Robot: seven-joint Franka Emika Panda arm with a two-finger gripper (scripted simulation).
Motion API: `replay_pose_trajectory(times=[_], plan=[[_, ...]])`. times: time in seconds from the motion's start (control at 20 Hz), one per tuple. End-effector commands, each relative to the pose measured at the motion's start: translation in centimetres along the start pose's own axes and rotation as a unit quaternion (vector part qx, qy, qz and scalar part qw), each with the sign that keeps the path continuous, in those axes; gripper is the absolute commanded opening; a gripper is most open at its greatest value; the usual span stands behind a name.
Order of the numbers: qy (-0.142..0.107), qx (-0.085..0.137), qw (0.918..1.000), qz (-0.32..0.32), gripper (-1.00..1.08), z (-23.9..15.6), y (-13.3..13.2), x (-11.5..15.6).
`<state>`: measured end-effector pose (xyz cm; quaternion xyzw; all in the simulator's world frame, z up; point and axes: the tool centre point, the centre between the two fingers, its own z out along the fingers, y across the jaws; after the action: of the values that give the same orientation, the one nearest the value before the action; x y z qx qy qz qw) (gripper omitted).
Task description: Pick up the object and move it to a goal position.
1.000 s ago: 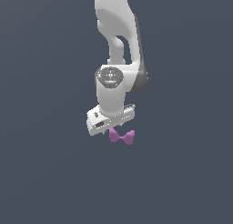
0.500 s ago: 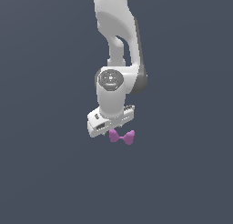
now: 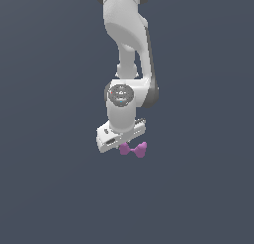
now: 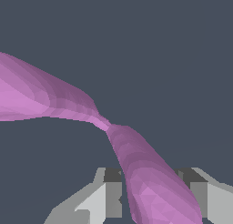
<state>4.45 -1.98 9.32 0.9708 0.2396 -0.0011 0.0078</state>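
A: Exterior view first. The white, smooth-shelled robot arm drops in from 12 o'clock, upper end cut off by the frame edge. It bends at a rounded joint with a grey disc cap, and the wrist points downward toward 6 o'clock. The white blocky gripper sits at the bottom, body tilted, low end toward 8 o'clock.

B: And the piece?

A: The small pink-purple bow-tie shaped object, two rounded lobes and a thin waist, lies right under the gripper body, at about 5 o'clock from the hand. Its upper edge is covered by the hand. Fingers not separable here; contact unclear from this side.

B: Background?

A: Flat dark grey-blue all round, no visible surface edge.

B: Wrist view?

A: The object fills much of the frame, faceted, matte, lobes cut off at the frame edges. One lobe lies between the two grey-and-white fingers. The finger at 5 o'clock touches it or nearly does; a gap shows by the finger at 7 o'clock. Jaws are set narrowly about the lobe; I cannot tell whether they grip it.
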Motion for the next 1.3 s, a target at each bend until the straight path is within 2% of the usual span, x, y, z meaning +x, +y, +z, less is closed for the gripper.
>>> replay_pose_trajectory(times=[0.0, 0.7, 1.0, 1.25], plan=[[0.0, 0.0, 1.0, 0.0, -1.0, 0.1, 0.0, 0.0], [0.001, 0.0, 1.0, 0.0, -1.0, -0.2, 0.0, -0.6], [0.001, 0.0, 1.0, 0.0, -1.0, -0.8, 0.0, -2.4], [0.0, 0.0, 1.0, 0.0, -1.0, -1.7, 0.0, -5.1]])
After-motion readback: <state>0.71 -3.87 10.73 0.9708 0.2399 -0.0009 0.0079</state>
